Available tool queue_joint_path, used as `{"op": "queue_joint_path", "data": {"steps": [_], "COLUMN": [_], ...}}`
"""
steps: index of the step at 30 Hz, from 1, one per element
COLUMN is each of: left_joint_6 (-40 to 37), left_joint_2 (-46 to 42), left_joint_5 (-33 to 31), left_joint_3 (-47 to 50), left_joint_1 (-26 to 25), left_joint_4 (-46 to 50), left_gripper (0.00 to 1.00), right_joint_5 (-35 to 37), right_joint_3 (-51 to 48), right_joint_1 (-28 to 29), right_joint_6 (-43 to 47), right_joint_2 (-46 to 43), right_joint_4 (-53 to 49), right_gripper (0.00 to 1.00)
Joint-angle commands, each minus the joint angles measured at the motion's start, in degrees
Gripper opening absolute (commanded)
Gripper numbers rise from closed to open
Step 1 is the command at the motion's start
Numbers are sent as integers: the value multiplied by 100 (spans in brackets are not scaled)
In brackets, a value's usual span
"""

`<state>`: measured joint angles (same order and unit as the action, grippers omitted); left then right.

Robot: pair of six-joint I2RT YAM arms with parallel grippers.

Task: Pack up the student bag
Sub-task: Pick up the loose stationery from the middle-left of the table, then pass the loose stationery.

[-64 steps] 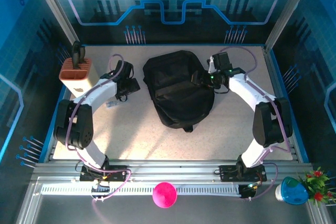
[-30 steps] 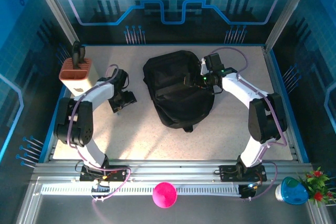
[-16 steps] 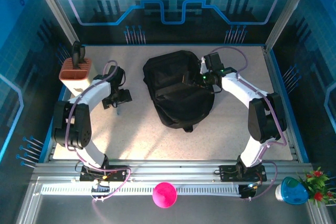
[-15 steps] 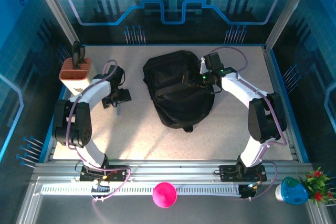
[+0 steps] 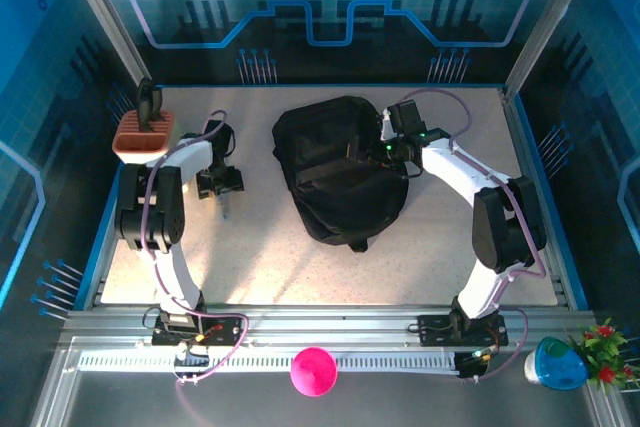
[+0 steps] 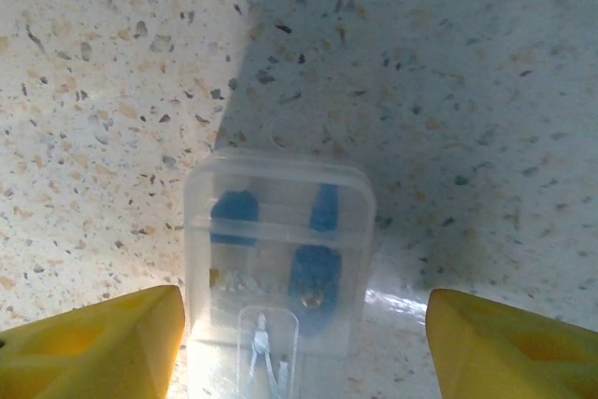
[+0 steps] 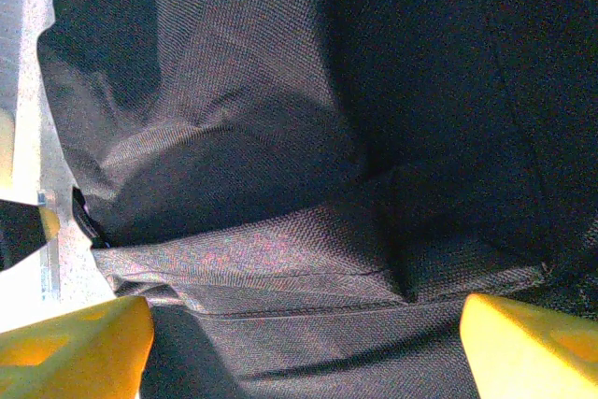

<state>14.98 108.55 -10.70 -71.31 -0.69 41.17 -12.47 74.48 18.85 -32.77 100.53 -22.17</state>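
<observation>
**Bag mid-table, both grippers open**

Your table [image 5: 262, 259] is a pale speckled top inside a blue-walled cell. The bag [image 5: 335, 172] is the biggest thing on it: black, lying flat at the centre toward the far side, with a strap end poking out at its near edge.

Your right arm reaches in from the right, and its gripper [image 5: 375, 152] is over the bag's right half. On the right wrist camera the bag [image 7: 280, 137] is dark woven fabric with folds and a seam. The right gripper [image 7: 304, 348] has its yellow fingers [image 7: 75, 348] spread wide and clamping nothing. You cannot tell from here whether the tips touch the fabric.

Your left arm is folded back on the left, with its gripper [image 5: 220, 184] pointing down at the table, well apart from the bag. Just beside that arm, at the table's left edge, stands a tan box [image 5: 145, 137] with an orange-brown top and something dark sticking up from it.

On the left wrist camera the left gripper [image 6: 304, 348] is also spread wide, and a small clear case [image 6: 280, 249] lies on the table between the fingers [image 6: 103, 343]. Blue items show inside the case. Neither finger touches it.

Off the table, a pink cup [image 5: 314, 370] sits at the near rail.
</observation>
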Motion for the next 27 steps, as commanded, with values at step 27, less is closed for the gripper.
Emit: {"op": "queue_joint_path", "data": {"steps": [27], "left_joint_6": [1889], "left_joint_2": [-1003], "left_joint_5": [2604], "left_joint_3": [1], "left_joint_1": [-630], "left_joint_4": [-970], "left_gripper": [36], "right_joint_5": [-563], "right_joint_3": [-552], "right_joint_1": [897], "right_joint_6": [-10], "right_joint_2": [-416], "right_joint_4": [1488], "right_gripper": [84]}}
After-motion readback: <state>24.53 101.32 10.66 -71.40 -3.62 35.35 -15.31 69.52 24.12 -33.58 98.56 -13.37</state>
